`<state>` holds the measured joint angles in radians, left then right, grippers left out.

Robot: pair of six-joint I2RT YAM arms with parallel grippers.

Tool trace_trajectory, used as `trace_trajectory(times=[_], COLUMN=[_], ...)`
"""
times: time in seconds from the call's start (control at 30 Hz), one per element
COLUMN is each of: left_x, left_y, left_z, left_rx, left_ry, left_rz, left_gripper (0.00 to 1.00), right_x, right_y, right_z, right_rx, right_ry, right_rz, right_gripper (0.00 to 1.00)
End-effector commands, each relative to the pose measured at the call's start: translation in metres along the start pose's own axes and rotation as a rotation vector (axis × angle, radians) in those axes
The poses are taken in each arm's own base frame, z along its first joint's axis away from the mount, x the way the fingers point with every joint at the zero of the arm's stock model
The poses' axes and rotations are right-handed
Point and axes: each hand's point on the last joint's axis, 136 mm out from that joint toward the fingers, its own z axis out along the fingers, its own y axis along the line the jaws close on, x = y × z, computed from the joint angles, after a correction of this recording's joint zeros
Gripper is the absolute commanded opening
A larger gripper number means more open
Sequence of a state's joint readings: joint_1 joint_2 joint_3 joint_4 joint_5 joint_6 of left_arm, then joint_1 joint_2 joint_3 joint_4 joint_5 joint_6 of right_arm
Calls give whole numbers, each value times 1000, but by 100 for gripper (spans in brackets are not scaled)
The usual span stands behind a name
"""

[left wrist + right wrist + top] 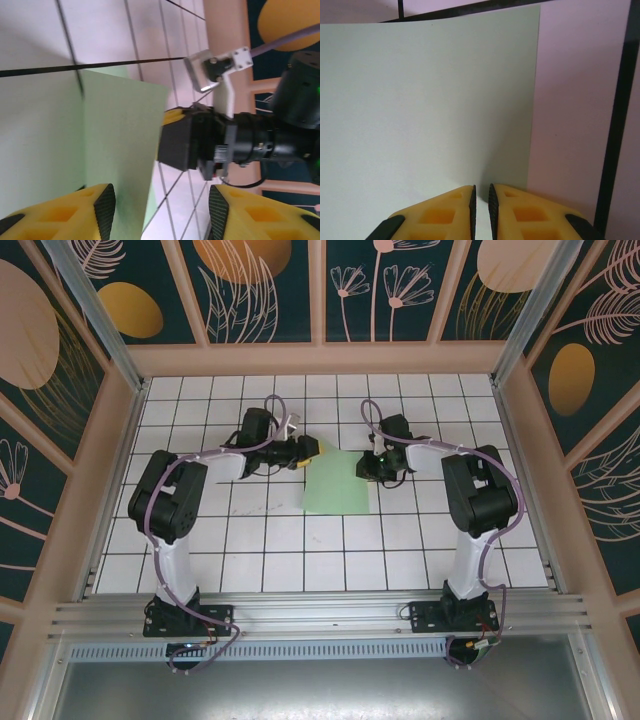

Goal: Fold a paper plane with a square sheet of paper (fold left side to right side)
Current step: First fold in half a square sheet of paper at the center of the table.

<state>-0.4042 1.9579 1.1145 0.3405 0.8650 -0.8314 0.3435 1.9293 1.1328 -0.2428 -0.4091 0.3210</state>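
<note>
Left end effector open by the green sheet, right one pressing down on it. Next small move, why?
Probably back the left end effector off the pale mint-green square sheet of paper: its jaws stand open with the sheet's edge between them, while the right end effector presses down on the paper, so the sheet should stay put.

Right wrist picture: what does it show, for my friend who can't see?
A pale green sheet of paper lies on the white tiled table. The right gripper is resting on the sheet's surface with two yellow fingers.
</note>
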Motion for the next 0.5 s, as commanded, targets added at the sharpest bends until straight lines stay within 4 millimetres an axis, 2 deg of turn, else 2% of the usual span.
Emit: trace_trajectory(times=[0.0,0.23,0.37,0.47], left_x=[5,1,-3,-6], left_y=[-20,-16,-12,-6], left_z=[17,37,46,49], left_rx=[92,120,123,107], left_ry=[35,24,17,-1], left_rz=[-13,-50,-66,-79], left_gripper=[54,52,46,39], right_x=[13,6,2,-5], right_y=[-6,10,17,22], right_z=[11,8,7,-2], right_rx=[18,-73,-123,-150], right_ry=[47,19,6,-30], right_rz=[12,9,17,16], right_gripper=[20,22,23,24])
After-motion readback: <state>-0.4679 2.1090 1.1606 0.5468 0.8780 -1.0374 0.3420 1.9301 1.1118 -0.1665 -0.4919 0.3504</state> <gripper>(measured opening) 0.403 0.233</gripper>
